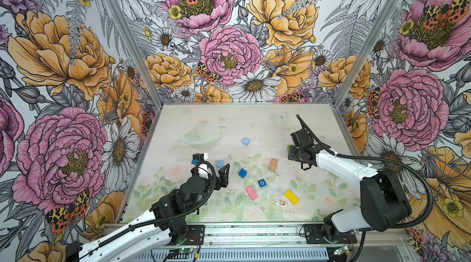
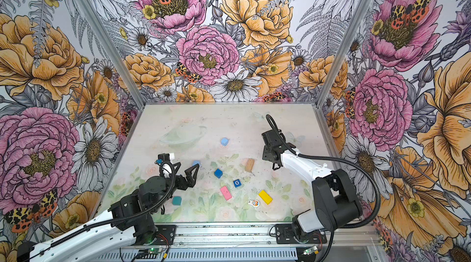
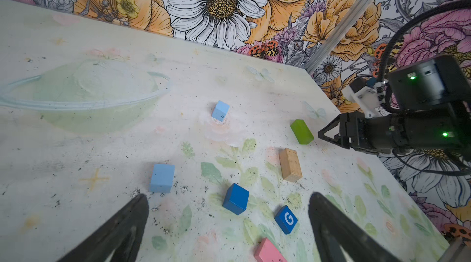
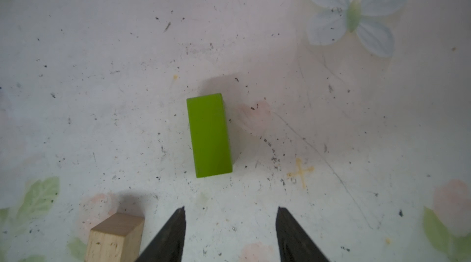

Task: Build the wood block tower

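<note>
**Clerk:** Entry one, your right gripper [image 4: 230, 209]. Condition?

**Me:** Jaws parted partway, nothing between them. The green oblong [image 4: 209, 134] lies flat on the table [image 4: 102, 69] ahead of my tips, with bare table between its near end and them. Its long side runs in line with the gap, nearer one finger than the other. In the left wrist view my tips point at it from just beside.

**Clerk:** Adjacent?

**Me:** The plain-wood oblong [image 4: 114, 237], lying outside one finger, apart from the green one.

**Clerk:** Entry two, left gripper [image 3: 228, 196].

**Me:** Jaws spread wide, empty. The dark blue cube [image 3: 237, 202] sits ahead, between the lines of my two fingers, untouched. The near light blue cube [image 3: 162, 178] is just beyond one fingertip. The G cube [image 3: 286, 219] is just inside the other, G face up.

**Clerk:** Remaining stock?

**Me:** In a top view, the far light blue cube [image 1: 246, 141] lies toward the back of the table, well apart from both grippers. The pink oblong [image 1: 251, 193] and yellow oblong [image 1: 291, 196] lie toward the front, with the cartoon figure piece [image 1: 280, 202] between them. The teal cube [image 2: 176, 200] is beside my left arm at the front. Every block lies singly on the table, none on another.
</note>
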Robot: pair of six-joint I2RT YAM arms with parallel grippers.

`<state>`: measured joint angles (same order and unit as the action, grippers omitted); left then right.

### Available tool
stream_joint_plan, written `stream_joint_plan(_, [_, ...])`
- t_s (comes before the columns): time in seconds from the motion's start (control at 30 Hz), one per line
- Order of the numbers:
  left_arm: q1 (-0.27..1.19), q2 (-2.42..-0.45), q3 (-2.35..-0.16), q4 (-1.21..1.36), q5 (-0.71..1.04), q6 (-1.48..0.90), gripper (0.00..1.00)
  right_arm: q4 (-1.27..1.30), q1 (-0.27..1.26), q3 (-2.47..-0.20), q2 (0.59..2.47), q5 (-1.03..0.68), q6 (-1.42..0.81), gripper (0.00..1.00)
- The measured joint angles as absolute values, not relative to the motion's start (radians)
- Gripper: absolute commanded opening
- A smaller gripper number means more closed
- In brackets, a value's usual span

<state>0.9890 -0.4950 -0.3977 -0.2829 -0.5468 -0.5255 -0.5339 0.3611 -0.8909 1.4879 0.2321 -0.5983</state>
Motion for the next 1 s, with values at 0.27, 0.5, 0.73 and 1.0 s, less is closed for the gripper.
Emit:
stream_joint_plan(0.27, [0.982,-0.612,-0.423,-0.289,-0.550,-0.516,0.99,-0.539,0.361,-0.998,1.642,0.242,-0.579,0.48])
stream_joint_plan(0.5, [0.926,-0.720,-0.478,-0.280,-0.512,-0.488,0.99,-0.539,0.356,-1.070,1.765,0.237,-0.558,0.39])
stream_joint_plan(0.73, [0.882,-0.773,-0.492,-0.254,-0.458,-0.475,0.99,-0.541,0.352,-1.126,1.821,0.215,-0.545,0.22])
stream_joint_plan(1.0, [0.863,-0.778,-0.509,-0.253,-0.431,-0.461,0.99,-0.542,0.365,-1.172,1.855,0.185,-0.545,0.21])
